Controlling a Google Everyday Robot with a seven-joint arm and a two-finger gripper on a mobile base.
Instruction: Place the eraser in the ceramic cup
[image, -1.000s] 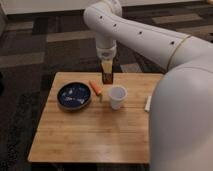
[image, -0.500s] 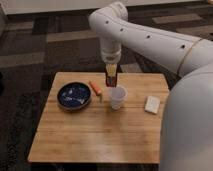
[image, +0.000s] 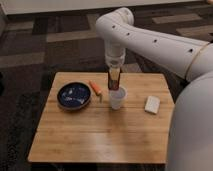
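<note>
The small white ceramic cup stands upright near the middle of the wooden table. My gripper hangs straight down over the table. It is shut on the dark reddish-brown eraser, which hangs upright. Whether the eraser's tip is inside the cup I cannot tell.
A dark blue bowl sits left of the cup. A thin orange stick lies between bowl and cup. A flat white block lies to the cup's right. My white arm fills the right side of the view.
My gripper with the eraser has moved a little toward the camera and slightly down. The arm has swung aside, uncovering the white block.
</note>
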